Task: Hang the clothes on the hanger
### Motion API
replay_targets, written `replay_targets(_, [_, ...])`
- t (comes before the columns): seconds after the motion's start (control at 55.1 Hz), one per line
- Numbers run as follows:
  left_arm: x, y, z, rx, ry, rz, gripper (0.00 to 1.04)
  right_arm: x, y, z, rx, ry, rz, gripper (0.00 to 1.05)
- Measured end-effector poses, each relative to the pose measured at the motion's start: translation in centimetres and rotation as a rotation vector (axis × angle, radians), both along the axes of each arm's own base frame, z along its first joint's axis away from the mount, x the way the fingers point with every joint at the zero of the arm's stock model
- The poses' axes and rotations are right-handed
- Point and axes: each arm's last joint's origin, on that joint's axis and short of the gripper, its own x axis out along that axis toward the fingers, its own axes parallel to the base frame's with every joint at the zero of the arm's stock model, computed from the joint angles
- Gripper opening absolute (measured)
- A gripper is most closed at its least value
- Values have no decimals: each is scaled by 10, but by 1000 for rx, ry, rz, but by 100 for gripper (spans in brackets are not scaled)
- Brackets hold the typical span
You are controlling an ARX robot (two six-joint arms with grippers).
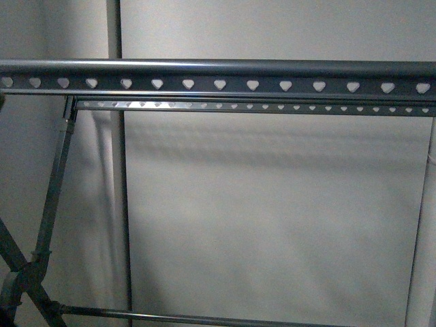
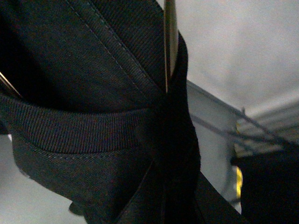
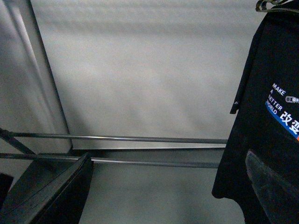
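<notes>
The left tool (image 2: 88, 88) is buried in cloth. One thin metal finger (image 2: 170, 46) presses against the ribbed crew neck of a black short-sleeved T-shirt (image 2: 93, 130), and the fabric gathers tightly just below its tip. I judge this tool to be clamped on the neckline and carrying the garment, although the cloth hides the gap itself.

The right tool (image 3: 167, 158) stands wide open with nothing between its two dark fingers (image 3: 56, 196). In its view the T-shirt (image 3: 261, 154) hangs freely with its long axis vertical. It shows the white-and-blue "MAKE A BETTER WORLD" print (image 3: 280, 105) and sits close behind one finger, though I cannot tell if they touch.

Beyond them is the large grey metal clothes rack (image 1: 218, 68). Its long rails, punched with heart-shaped holes, run horizontally across the robot's front, and its thin lower bars (image 3: 140, 138) lie past the open tool. No cloth shows on the rails in the front view, so the shirt is not yet hung. The left arm is the nearer one, and the hanging body has to cross the rail's axis at right angles.
</notes>
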Motion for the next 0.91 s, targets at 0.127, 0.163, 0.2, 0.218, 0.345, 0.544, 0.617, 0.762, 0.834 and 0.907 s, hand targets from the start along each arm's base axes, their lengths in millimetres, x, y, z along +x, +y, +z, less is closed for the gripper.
replay_targets(0.127, [-13,-6,8,97,-53,-134,5,0,0,0,0,0,0,97])
replay_targets(0.163, [-13,-6,8,110,-53,-139,5,0,0,0,0,0,0,97])
replay_targets(0.2, [-13,-6,7,117,-51,-142,5,0,0,0,0,0,0,97])
replay_targets(0.218, [-12,-6,7,121,-48,-144,5,0,0,0,0,0,0,97])
replay_targets(0.345, [-13,-5,5,129,-44,-147,5,0,0,0,0,0,0,97])
replay_targets(0.544, [-13,-6,5,133,-43,-151,5,0,0,0,0,0,0,97])
replay_targets(0.617, [-10,-8,3,211,-54,-373,5,0,0,0,0,0,0,97])
replay_targets(0.762, [1,-38,14,755,-562,-984,5,0,0,0,0,0,3,97])
replay_targets(0.834, [1,-51,22,1015,-838,-1082,5,0,0,0,0,0,3,97])
replay_targets(0.907, [-1,-63,27,1268,-1031,-1118,5,0,0,0,0,0,0,97])
